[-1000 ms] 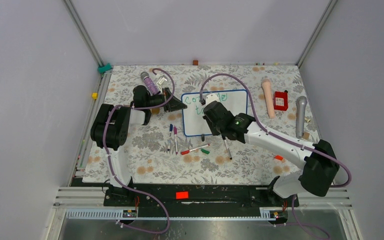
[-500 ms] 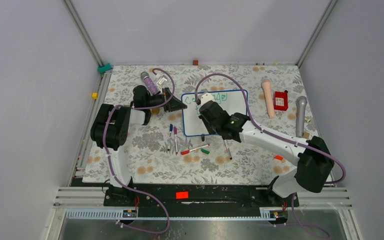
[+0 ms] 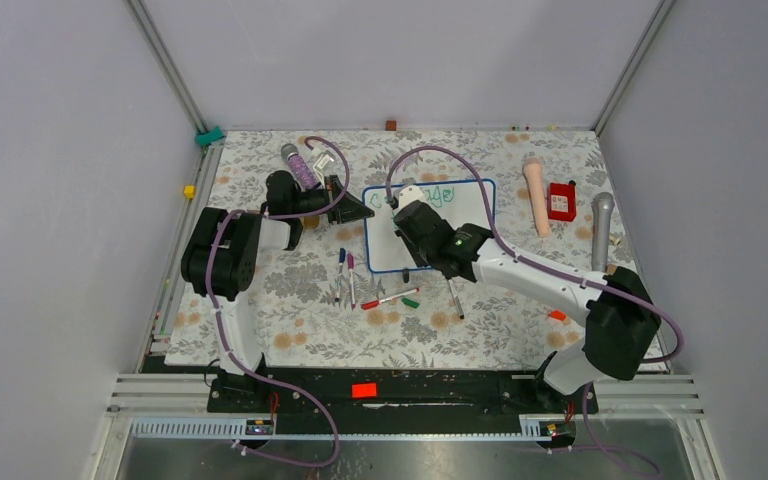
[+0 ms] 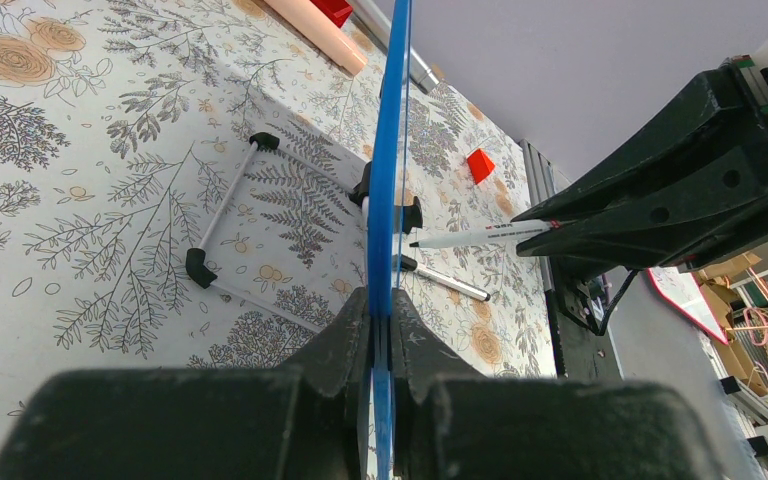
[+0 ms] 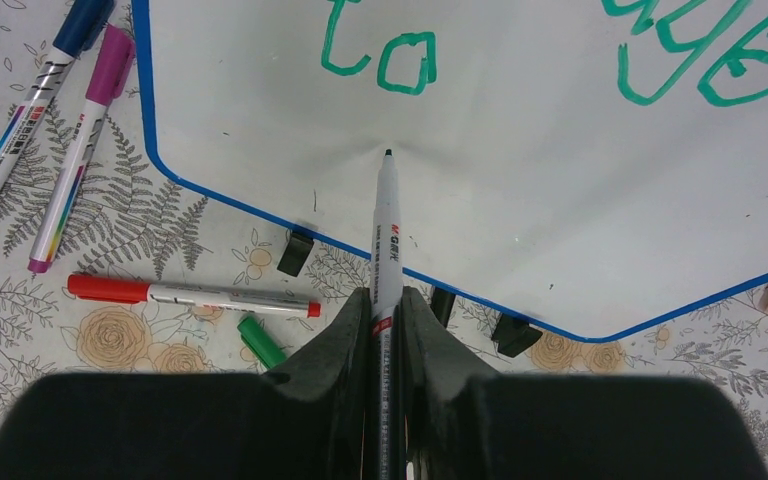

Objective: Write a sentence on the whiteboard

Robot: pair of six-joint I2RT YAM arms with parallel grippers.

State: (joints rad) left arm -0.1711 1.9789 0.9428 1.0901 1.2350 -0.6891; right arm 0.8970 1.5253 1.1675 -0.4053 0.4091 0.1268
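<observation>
Left gripper [image 4: 381, 305] clamps the one whiteboard [image 4: 391, 150] (by its edge); right gripper [image 5: 386, 300] clamps one marker [image 5: 387, 215]

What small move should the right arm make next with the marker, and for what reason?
Probably start the first stroke of the next word. The right claw is shut on the marker, whose tip sits at, or almost at, bare whiteboard just below the green "to". The left claw clamps the board's blue edge, so it looks steadied for writing.

A robotics lab cell: plain grey walls [image 3: 380, 60], aluminium frame [image 3: 170, 70], bench-bolted arms [image 3: 222, 250]
</observation>
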